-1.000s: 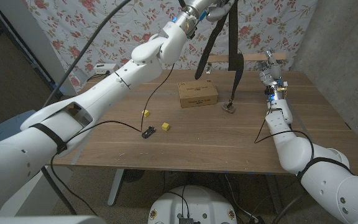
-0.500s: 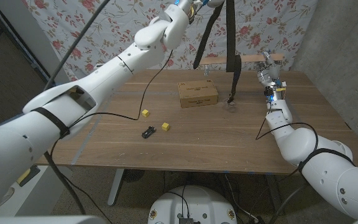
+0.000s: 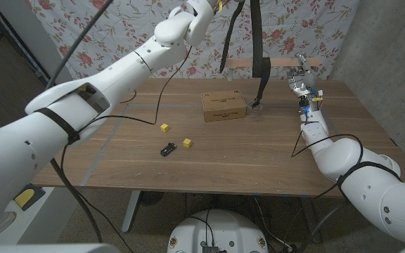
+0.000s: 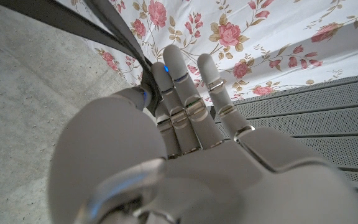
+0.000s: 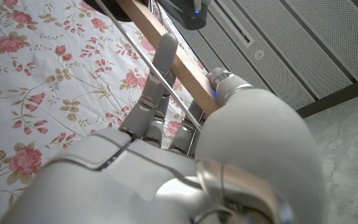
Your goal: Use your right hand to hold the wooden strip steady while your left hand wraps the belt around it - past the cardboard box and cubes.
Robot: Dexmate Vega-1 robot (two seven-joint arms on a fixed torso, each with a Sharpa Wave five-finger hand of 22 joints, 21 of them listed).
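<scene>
Gripping the wooden strip (image 3: 273,63) in my right hand (image 3: 300,76), I am holding it level above the far side of the table (image 3: 259,154). The belt (image 3: 256,42) is hanging over the strip, its buckle end dangling just above the tabletop beside the cardboard box (image 3: 223,106), whose printing is too small to read. My left hand (image 4: 185,118) is pinching the belt high overhead. Two yellow cubes (image 3: 165,128) are lying nearer me.

The head view looks down over the table (image 3: 259,151) from high and far back; each wrist view sits close behind its own hand — all three catch the flowered cloth (image 3: 118,35).
</scene>
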